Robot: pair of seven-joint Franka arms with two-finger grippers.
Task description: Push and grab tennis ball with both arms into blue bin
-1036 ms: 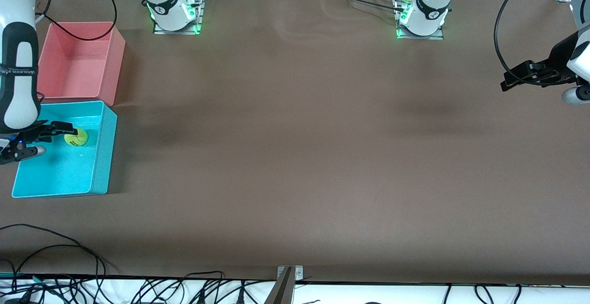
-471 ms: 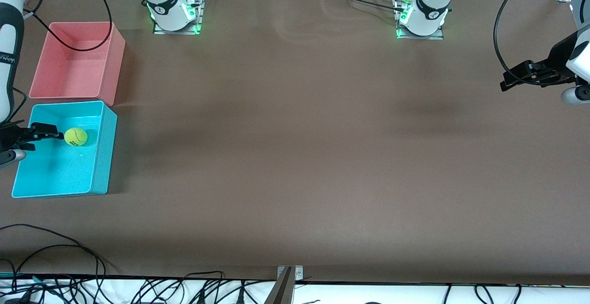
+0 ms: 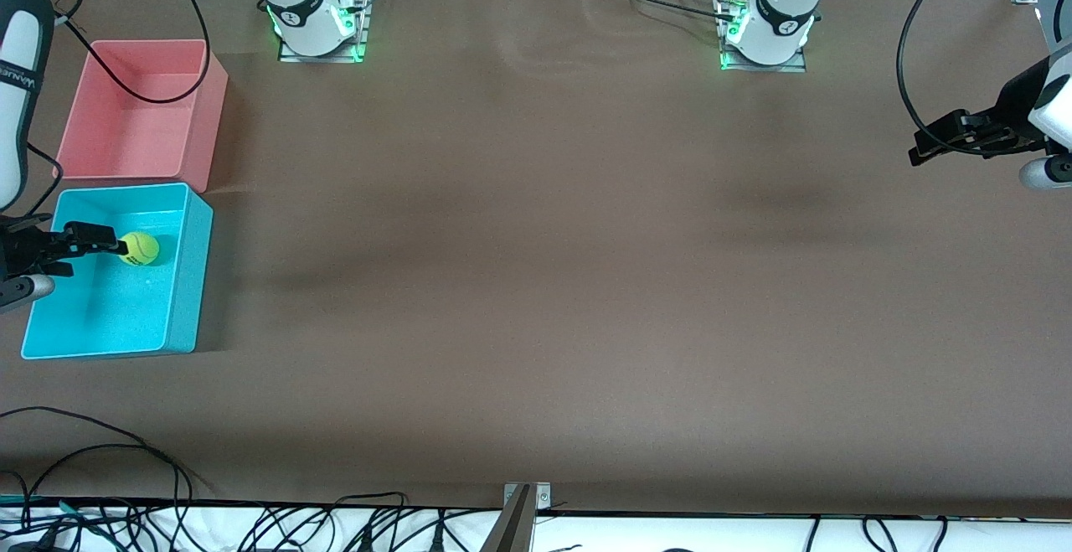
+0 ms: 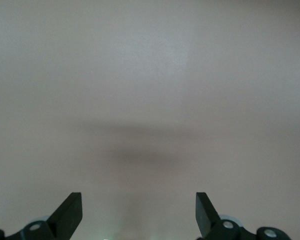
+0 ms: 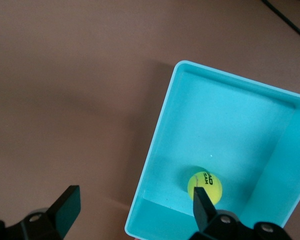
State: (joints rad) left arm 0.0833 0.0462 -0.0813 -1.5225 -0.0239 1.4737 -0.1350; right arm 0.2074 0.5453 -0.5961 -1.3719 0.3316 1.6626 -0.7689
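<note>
The tennis ball [image 3: 138,248] lies inside the blue bin [image 3: 188,276] at the right arm's end of the table. It is loose on the bin's floor. My right gripper [image 3: 99,241] hangs open and empty over the bin, just beside the ball toward the table's end. In the right wrist view the ball [image 5: 205,185] sits on the bin's floor [image 5: 230,125], partly covered by one fingertip [image 5: 202,206] of the open right gripper [image 5: 135,207]. My left gripper [image 3: 919,148] waits open and empty over bare table at the left arm's end. The left wrist view shows it open [image 4: 138,210] over bare table.
A pink bin [image 3: 205,108] of like size stands empty beside the blue bin, farther from the front camera. Black cables [image 3: 100,451] lie along the table's front edge, by a metal bracket [image 3: 523,502]. A cable loops over the pink bin.
My right gripper has drawn back from the ball toward the table's end, then eased slightly toward it again. The ball stays in the blue bin. The left arm has not moved.
</note>
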